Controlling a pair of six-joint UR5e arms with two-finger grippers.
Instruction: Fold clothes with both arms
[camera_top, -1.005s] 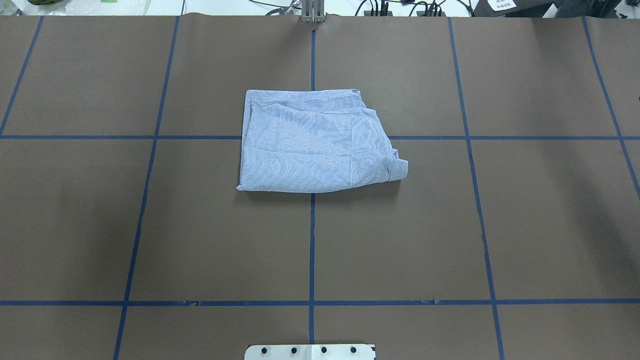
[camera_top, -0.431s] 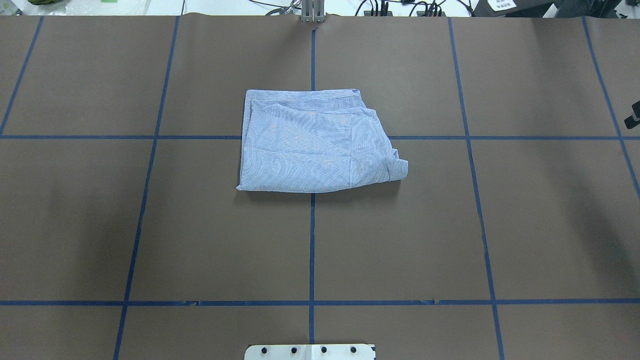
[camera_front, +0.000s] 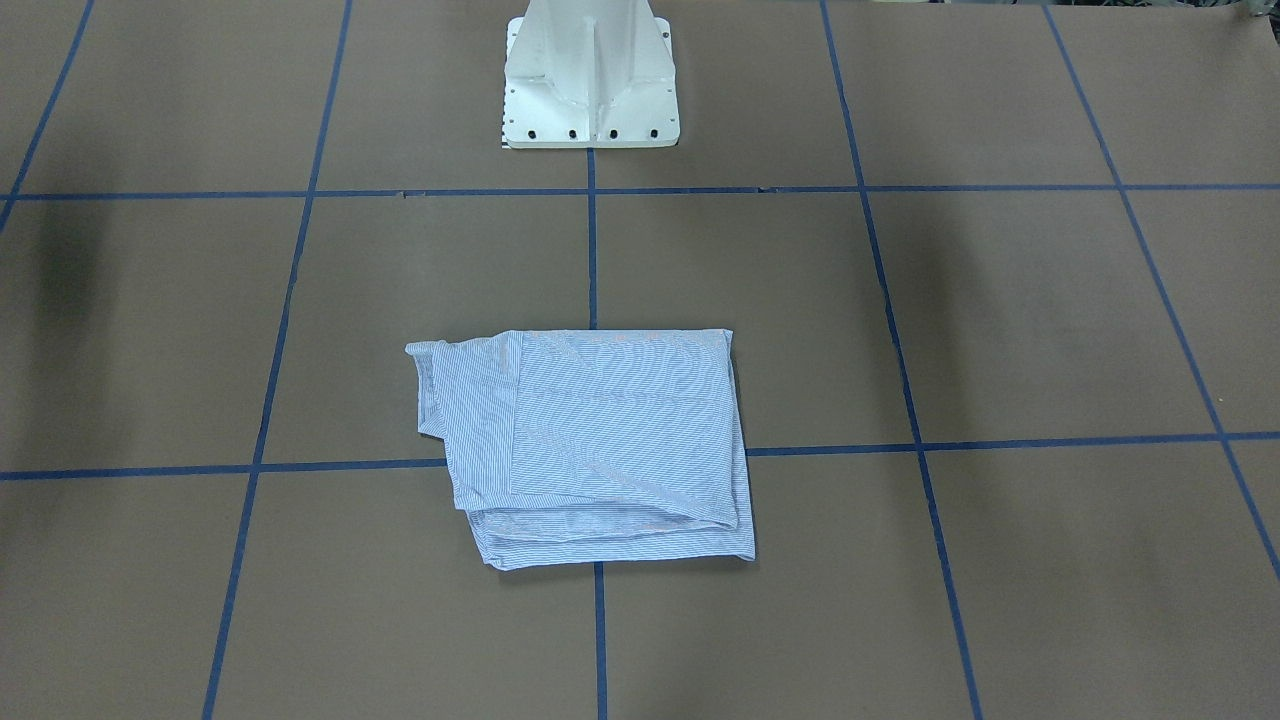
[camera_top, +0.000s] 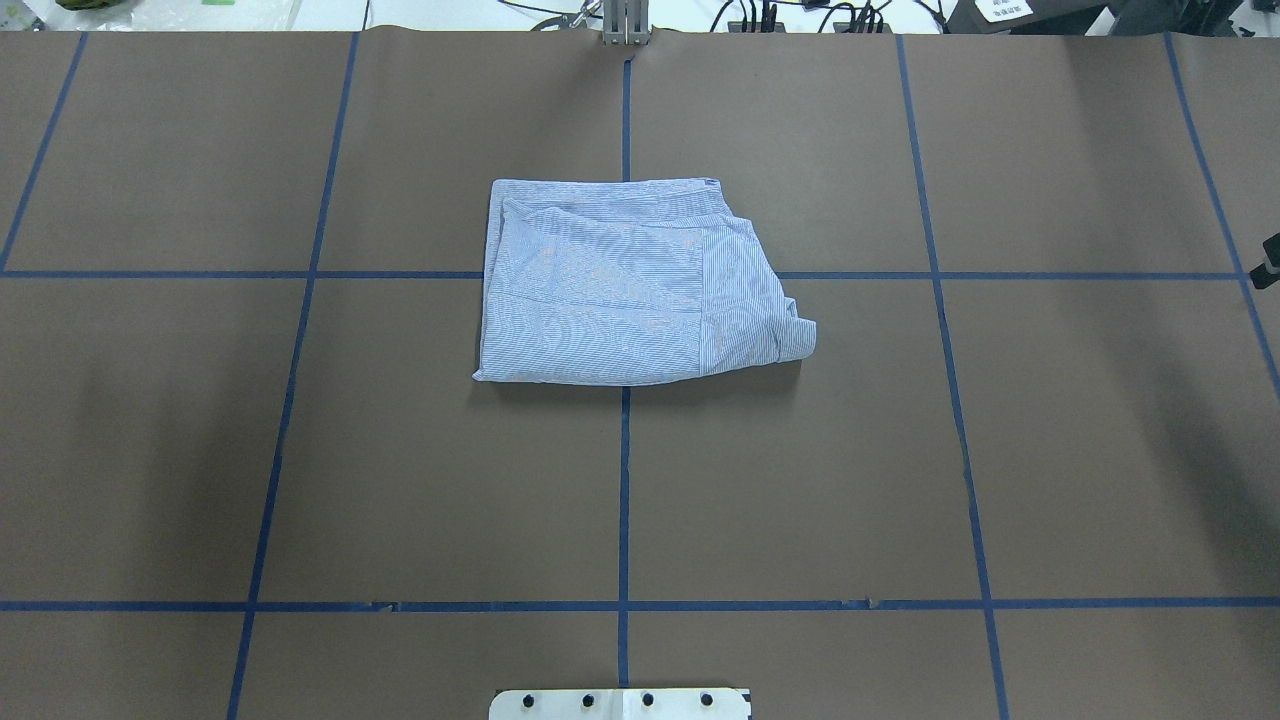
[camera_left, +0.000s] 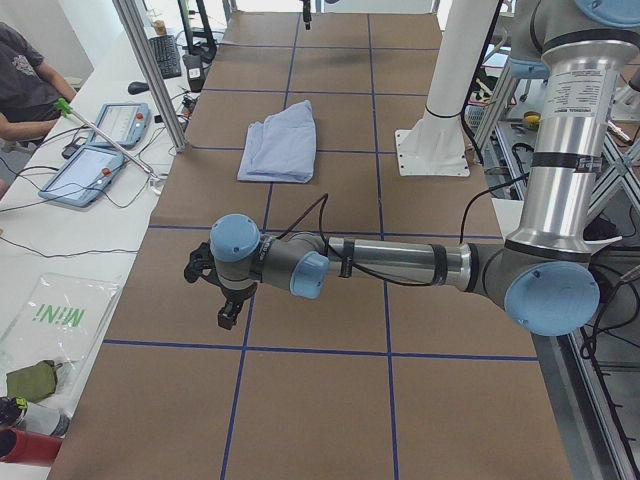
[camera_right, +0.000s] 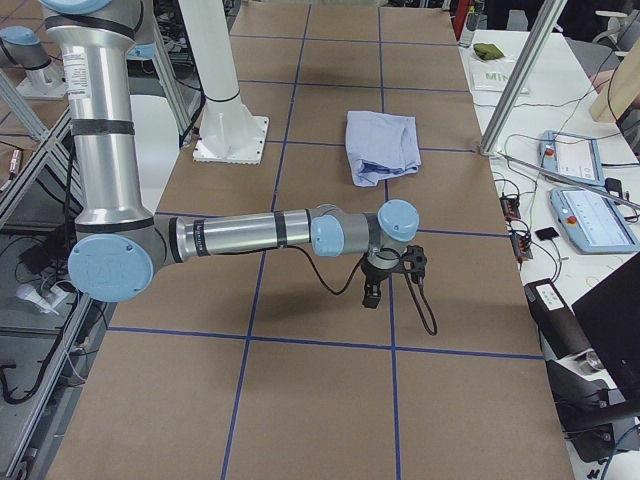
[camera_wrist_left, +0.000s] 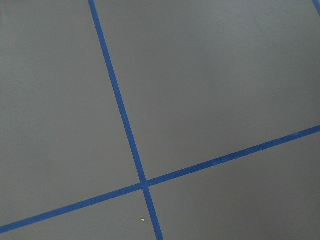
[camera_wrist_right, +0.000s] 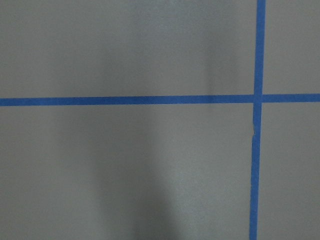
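The light blue striped shirt lies folded into a rough rectangle at the table's middle, also in the front view and both side views. No gripper touches it. My left gripper hangs low over the bare table, far to the shirt's left, and it is open. My right gripper hangs low over the table far to the shirt's right. Only a black sliver of it shows at the overhead view's right edge, but it is open. Both wrist views show only brown table and blue tape.
The white pedestal base stands at the robot's side of the table, behind the shirt. Blue tape lines grid the brown table. Control tablets and cables lie on a side bench beyond the far edge, where a person sits.
A black part of my right gripper has come into the overhead view at its right edge and shifted slightly toward the robot. The shirt has not moved.
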